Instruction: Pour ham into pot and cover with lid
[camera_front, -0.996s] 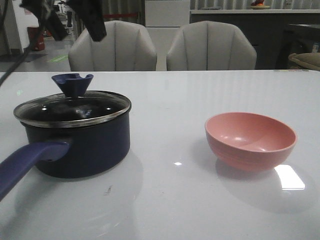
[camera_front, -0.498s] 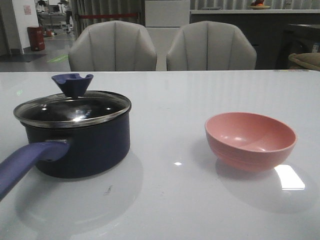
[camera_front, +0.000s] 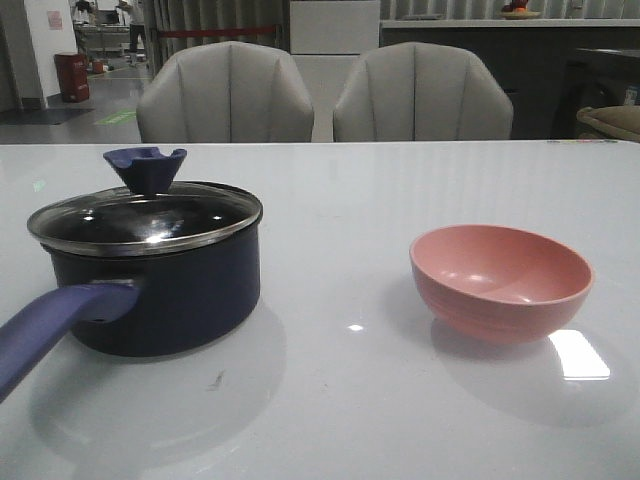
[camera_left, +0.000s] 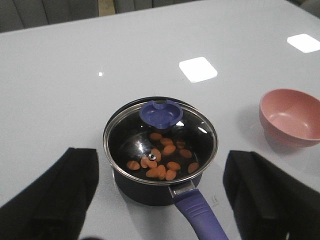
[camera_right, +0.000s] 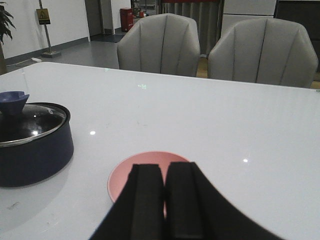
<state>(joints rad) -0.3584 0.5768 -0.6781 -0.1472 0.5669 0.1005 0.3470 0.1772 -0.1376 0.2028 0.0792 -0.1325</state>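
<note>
The dark navy pot (camera_front: 170, 300) stands on the left of the white table, its purple handle (camera_front: 50, 325) pointing toward the near edge. The glass lid (camera_front: 145, 218) with its blue knob (camera_front: 146, 166) sits on the pot's rim. In the left wrist view, several orange-pink ham (camera_left: 161, 167) chunks show through the lid (camera_left: 195, 135) on the pot's black bottom. My left gripper (camera_left: 160, 154) hovers well above the pot, open wide and holding nothing. My right gripper (camera_right: 163, 167) is shut and empty, above the pink bowl (camera_right: 124, 177). Neither gripper shows in the front view.
The pink bowl (camera_front: 500, 280) stands empty on the right of the table, well apart from the pot. Two grey chairs (camera_front: 325, 95) line the table's far edge. Bright light patches reflect on the tabletop (camera_front: 330, 400).
About two seconds ago the left arm's dark gripper hung at the top left of the front view, above the pot. It has risen out of that view. Pot, lid and bowl have not moved.
</note>
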